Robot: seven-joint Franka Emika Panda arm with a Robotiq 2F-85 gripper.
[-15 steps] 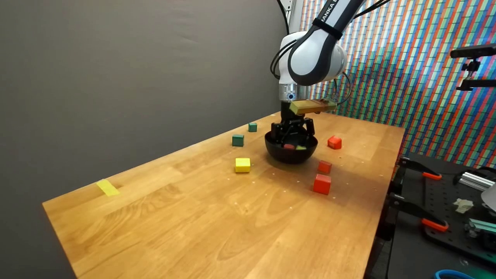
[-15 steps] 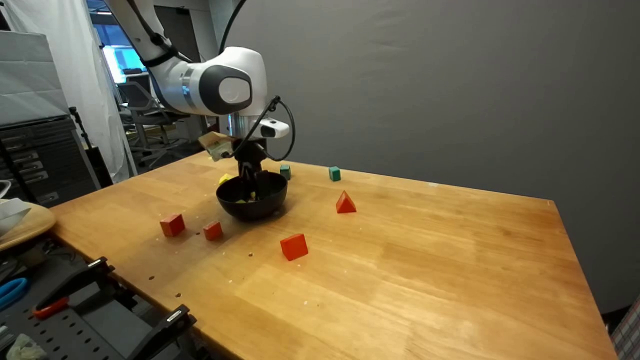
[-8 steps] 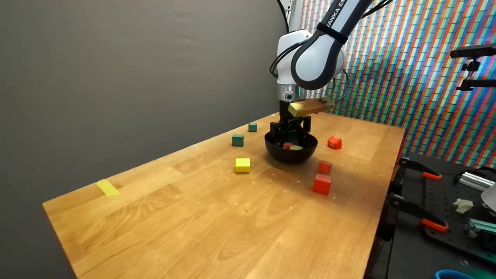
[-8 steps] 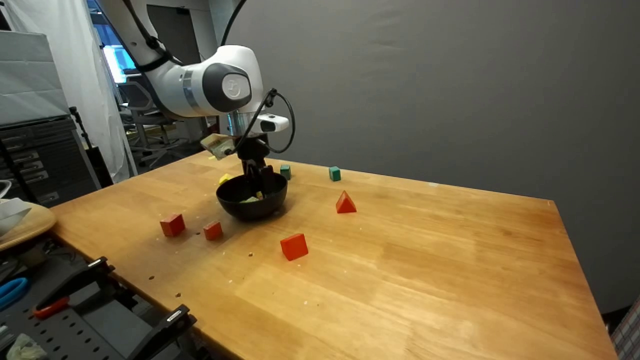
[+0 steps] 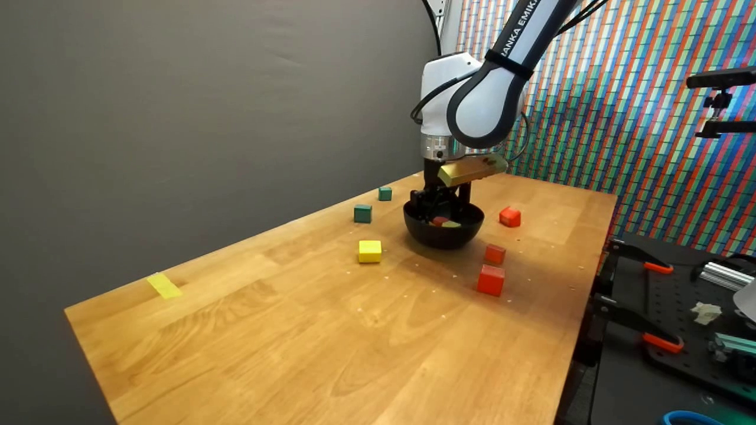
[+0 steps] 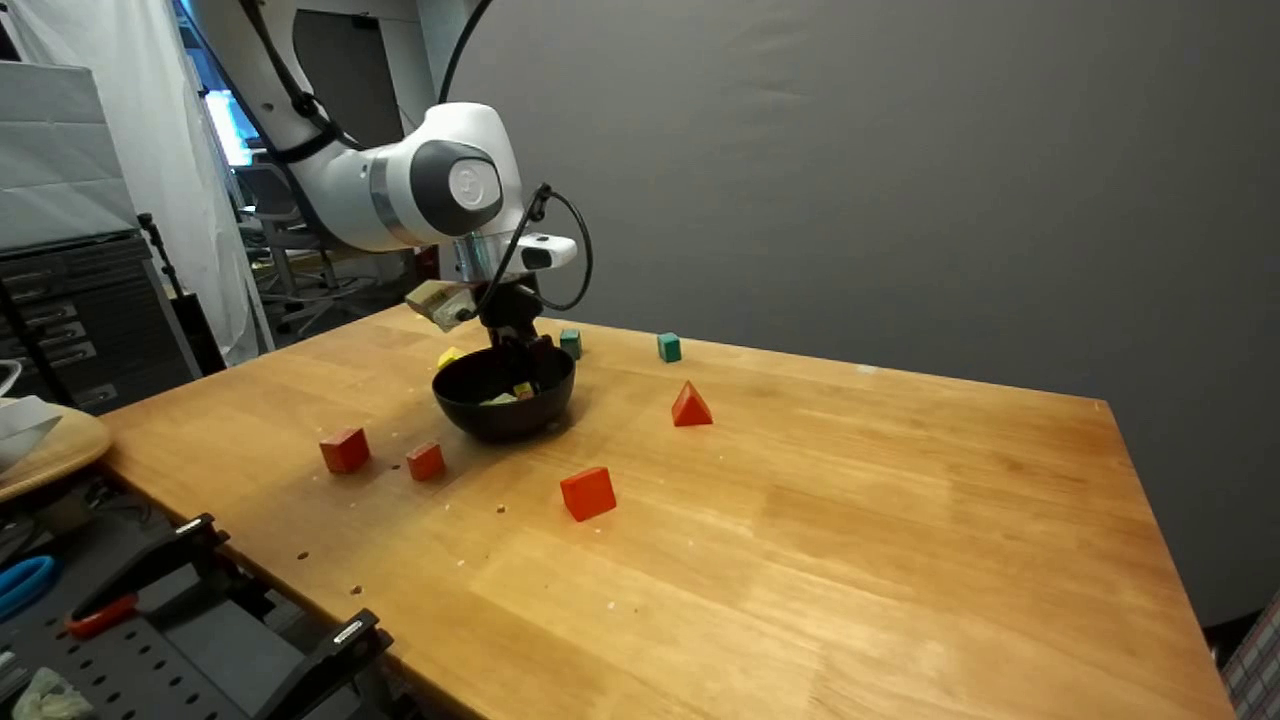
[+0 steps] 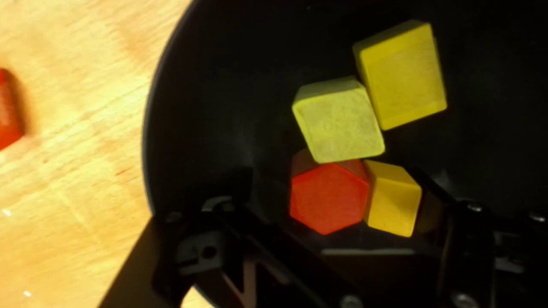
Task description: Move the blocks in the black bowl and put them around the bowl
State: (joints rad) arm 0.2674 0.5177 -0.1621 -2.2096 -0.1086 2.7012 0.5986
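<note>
The glossy black bowl (image 5: 443, 237) stands upright on the table, also in an exterior view (image 6: 490, 425). In the wrist view it holds a pale yellow-green block (image 7: 340, 124), a yellow block (image 7: 404, 77), a red six-sided block (image 7: 329, 200) and a smaller yellow block (image 7: 394, 207). My gripper (image 7: 336, 182) reaches down into the bowl with its fingers apart, one either side of the red and smaller yellow blocks. The right finger is close to the yellow one; contact cannot be told. The fingertips are dark and partly hidden in both exterior views.
Around the bowl lie green blocks (image 5: 362, 213) (image 5: 385, 193), a yellow block (image 5: 370, 251), red blocks (image 6: 345, 450) (image 6: 425, 461) (image 6: 588, 493) and a red pyramid (image 6: 691, 405). A yellow tape strip (image 5: 165, 285) lies near the table's back edge. Black clamps (image 6: 330, 660) grip the table's side.
My gripper has shifted a little within the bowl, toward the grey wall, and lowered slightly over the last half second. More of the blocks in the bowl shows. The blocks outside have not moved.
</note>
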